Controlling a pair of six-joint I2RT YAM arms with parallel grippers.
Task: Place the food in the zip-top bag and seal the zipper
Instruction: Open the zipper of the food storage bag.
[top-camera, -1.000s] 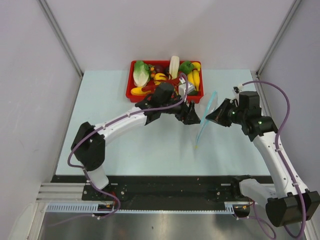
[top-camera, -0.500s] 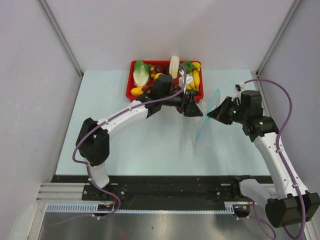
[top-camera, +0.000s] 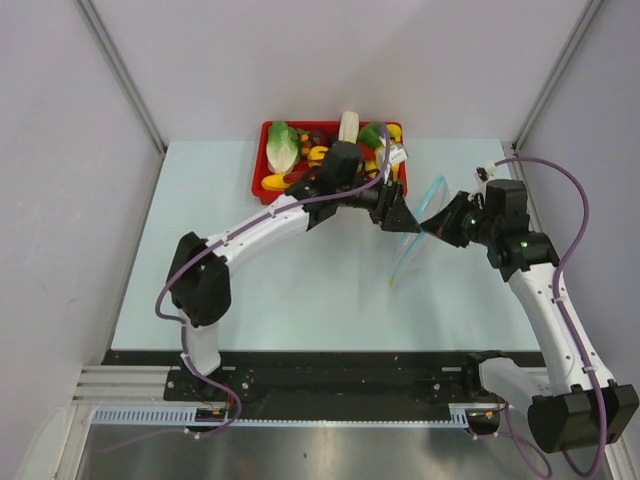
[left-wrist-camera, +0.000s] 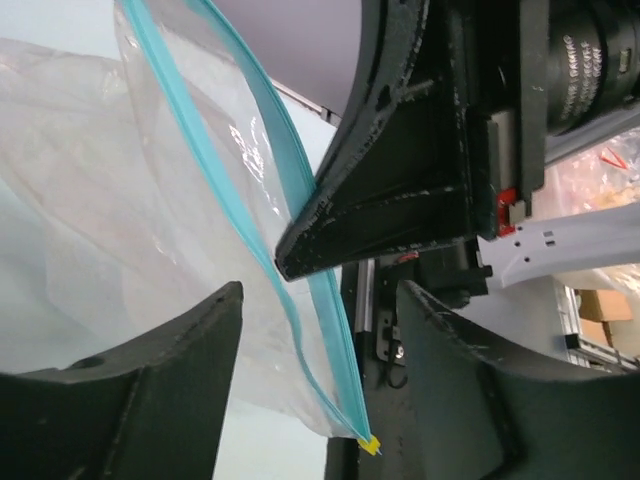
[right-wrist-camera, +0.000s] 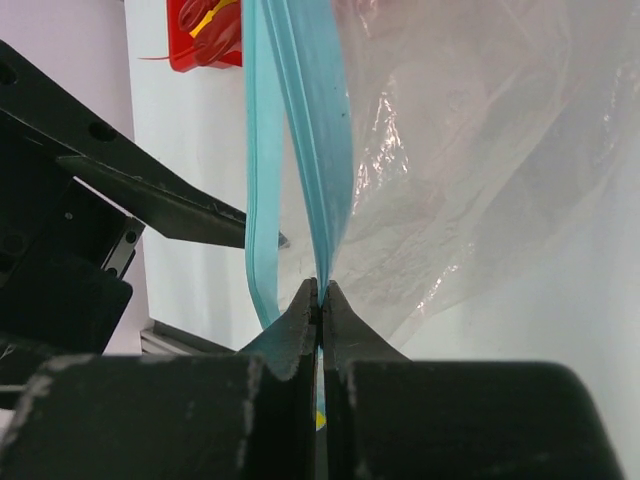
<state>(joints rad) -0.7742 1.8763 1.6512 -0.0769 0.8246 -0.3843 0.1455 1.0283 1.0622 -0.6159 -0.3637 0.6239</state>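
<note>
The zip-top bag (top-camera: 412, 240) hangs clear and floppy from my right gripper (top-camera: 440, 222), which is shut on one blue lip of the zipper (right-wrist-camera: 300, 120). In the right wrist view the jaws (right-wrist-camera: 320, 295) pinch that lip and the other lip bows away to the left. My left gripper (top-camera: 403, 213) is open at the bag's mouth. In the left wrist view the zipper (left-wrist-camera: 300, 200) runs down between its spread fingers (left-wrist-camera: 150, 400) without being pinched. The food lies in the red tray (top-camera: 258, 180): a cabbage (top-camera: 283, 147), a yellow fruit (top-camera: 320, 153) and dark purple pieces (top-camera: 316, 137).
The red tray stands at the back middle of the pale table (top-camera: 200, 250), partly hidden by my left arm. Grey walls close in the left, right and back. The bag's lower corner with a yellow tab (left-wrist-camera: 368, 445) hangs just above the table.
My left arm has moved slightly right and up at the bag's mouth. The bag's top has shifted slightly sideways with the right gripper, which has stayed shut on it.
</note>
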